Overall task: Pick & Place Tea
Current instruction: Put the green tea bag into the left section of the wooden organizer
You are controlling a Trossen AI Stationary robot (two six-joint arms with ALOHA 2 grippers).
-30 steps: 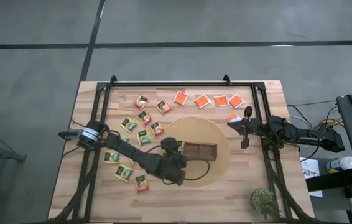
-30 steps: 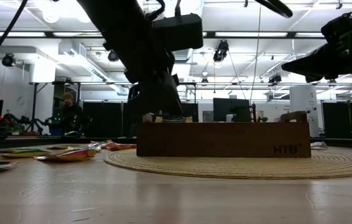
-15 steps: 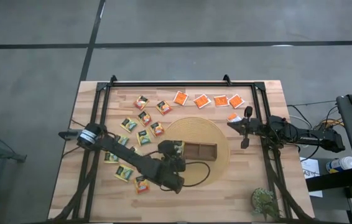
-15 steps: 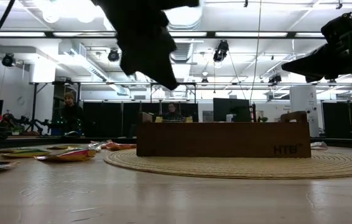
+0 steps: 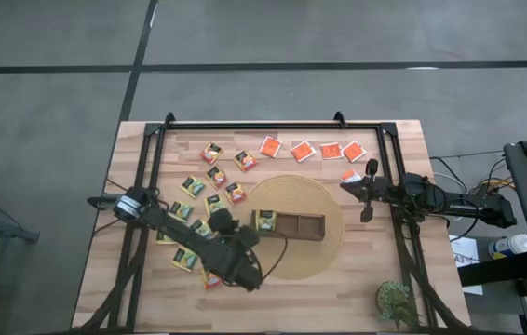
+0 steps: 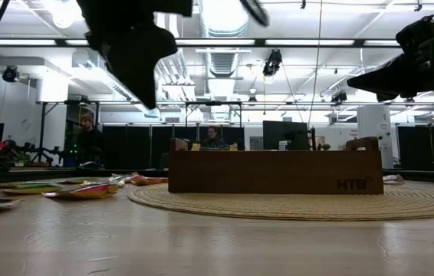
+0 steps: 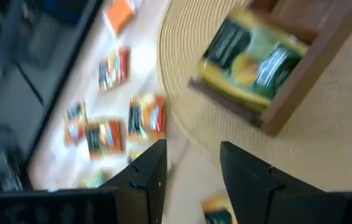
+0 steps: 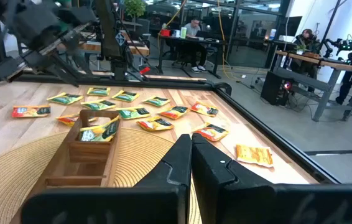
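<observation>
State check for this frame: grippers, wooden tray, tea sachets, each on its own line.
Left gripper: open, empty, above the mat's edge.
Right gripper: shut, empty, waiting by the table's right side.
Brown three-compartment wooden tray: on the round woven mat.
Green-and-yellow tea sachet: in the tray's left end compartment.
Other square tea sachets: loose on the table.

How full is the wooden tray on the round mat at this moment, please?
Mostly empty. One green-and-yellow sachet lies in the end compartment of the wooden tray nearest the left tool; the other two compartments show bare wood.
</observation>
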